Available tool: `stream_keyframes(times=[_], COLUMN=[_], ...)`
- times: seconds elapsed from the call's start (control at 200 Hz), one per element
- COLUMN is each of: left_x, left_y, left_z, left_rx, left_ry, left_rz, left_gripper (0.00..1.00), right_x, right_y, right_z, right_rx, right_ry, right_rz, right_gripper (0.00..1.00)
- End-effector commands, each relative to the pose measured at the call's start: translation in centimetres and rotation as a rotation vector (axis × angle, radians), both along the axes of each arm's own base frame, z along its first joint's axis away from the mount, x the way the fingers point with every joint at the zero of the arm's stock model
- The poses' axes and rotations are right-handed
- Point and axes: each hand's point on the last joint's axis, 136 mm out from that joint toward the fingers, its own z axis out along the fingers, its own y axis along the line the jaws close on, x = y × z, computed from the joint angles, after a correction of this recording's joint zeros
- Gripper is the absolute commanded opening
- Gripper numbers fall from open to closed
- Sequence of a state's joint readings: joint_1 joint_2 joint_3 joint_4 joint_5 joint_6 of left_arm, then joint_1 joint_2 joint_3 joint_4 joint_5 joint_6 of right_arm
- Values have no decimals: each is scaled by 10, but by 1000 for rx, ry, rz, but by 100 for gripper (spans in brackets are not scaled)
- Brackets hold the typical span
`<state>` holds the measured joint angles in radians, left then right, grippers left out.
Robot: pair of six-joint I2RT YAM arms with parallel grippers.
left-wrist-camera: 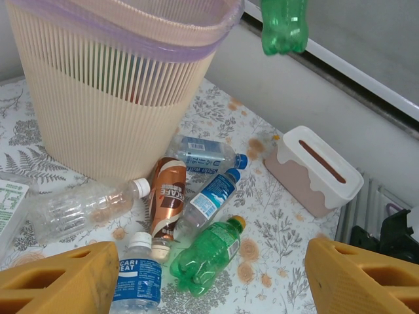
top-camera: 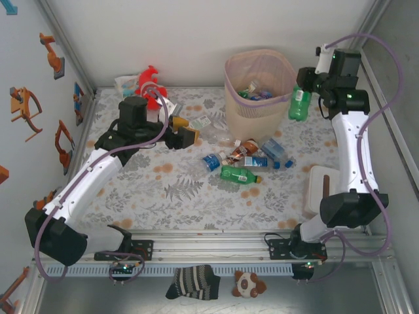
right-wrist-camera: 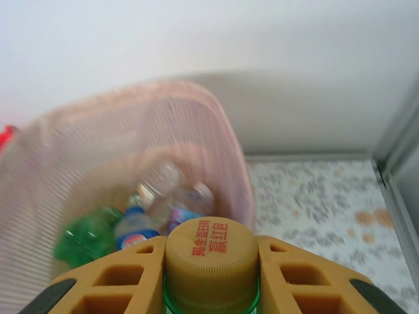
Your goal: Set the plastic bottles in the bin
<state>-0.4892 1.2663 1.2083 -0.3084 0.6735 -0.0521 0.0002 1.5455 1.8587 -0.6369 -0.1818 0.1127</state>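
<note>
1. Left gripper (top-camera: 185, 131): jaws spread wide with nothing between them. It hovers well above the table, left of the bottle pile and facing it.
2. Loose bottles lie flat on the table just right of that gripper, in front of the bin.
   - The pile includes a clear bottle (left-wrist-camera: 78, 209), a brown bottle (left-wrist-camera: 167, 199), a blue-label bottle (left-wrist-camera: 211, 195) and a fallen green bottle (top-camera: 237, 174).
   - Their long axes point in different directions. The fallen green bottle runs roughly left-right in the top view, cap to the right.
   - The left arm is the nearer one to all of these.
3. Bin (top-camera: 252, 108): upright at the far middle of the table. The right wrist view shows several bottles already inside it.
4. Held green bottle (top-camera: 300, 104): hangs upright with its cap up, so its long axis is vertical.
   - In the top view it sits just beside the bin's right rim, outside the opening.
   - Cannot tell whether its base is above rim height.
5. Right gripper (right-wrist-camera: 209, 261): clamped tight on the held green bottle at its yellow cap (right-wrist-camera: 209, 245).
   - From this gripper the bin opening lies ahead and to the left, so the bottle looks short of the mouth.
   - Judgement: the next move probably needs a shift left until the bottle is over the opening, and only then a release.
   - Letting go here would likely drop it outside the bin.
   - Risk: the bottle's base could clip the rim on the way across.
</note>
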Motion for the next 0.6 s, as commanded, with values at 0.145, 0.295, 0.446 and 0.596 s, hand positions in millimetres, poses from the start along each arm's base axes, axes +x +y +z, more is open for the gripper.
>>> stream_keyframes(times=[0.145,0.295,0.446,0.596], left_x=[-7,-10,-12,-14], left_y=[5,7,9,11], left_z=[22,21,21,20], left_rx=[-37,-37,-37,-33], left_ry=[-38,-36,-36,-37], left_rz=[-3,3,14,22], left_gripper=[74,74,74,74], right_x=[22,44,62,76], right_y=[40,58,79,101], right_z=[80,85,76,51], right_rx=[38,53,86,106], right_ry=[-251,-268,-260,-215], right_rz=[99,132,195,246], right_gripper=[26,26,26,26])
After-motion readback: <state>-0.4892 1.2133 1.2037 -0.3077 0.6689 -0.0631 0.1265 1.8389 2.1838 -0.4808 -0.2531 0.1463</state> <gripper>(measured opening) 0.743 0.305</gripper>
